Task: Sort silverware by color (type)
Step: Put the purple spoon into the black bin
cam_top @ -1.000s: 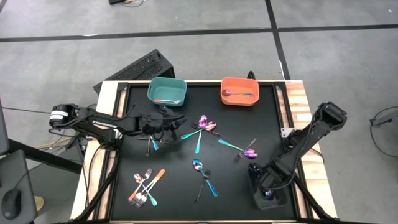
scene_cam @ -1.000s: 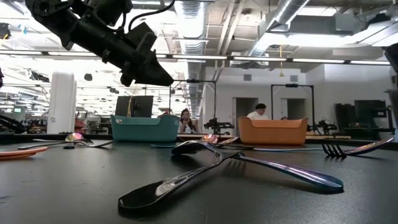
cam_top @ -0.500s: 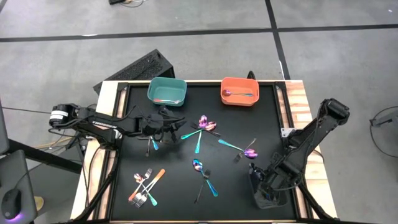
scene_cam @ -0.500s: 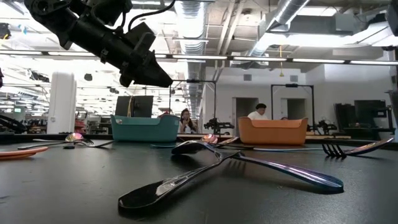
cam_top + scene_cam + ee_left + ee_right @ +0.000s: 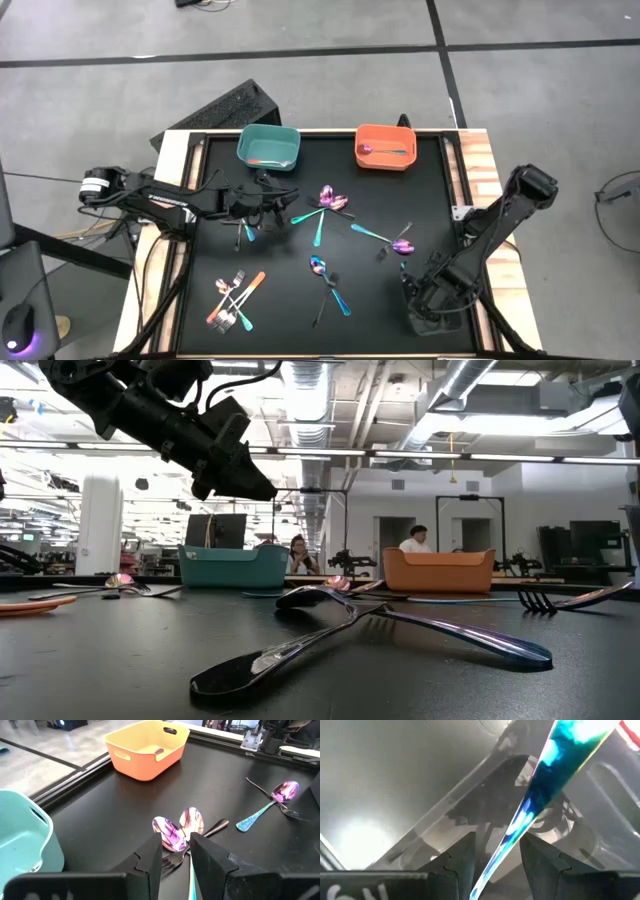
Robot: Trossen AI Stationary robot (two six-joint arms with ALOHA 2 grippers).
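Glossy iridescent spoons lie crossed on the matte black table.

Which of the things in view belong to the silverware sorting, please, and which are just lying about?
Job in hand:
- loose silverware on the mat
- teal bin
- orange bin
- piece between the right tool's fingers
- left tool

Lying about:
- black box behind the table

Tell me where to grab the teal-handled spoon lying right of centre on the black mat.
Grip the teal-handled spoon mid-handle, coming straight down with the end effector's fingers across it. It lies flat, the handle is bare mat on both sides, and a dark fork crosses near the bowl.
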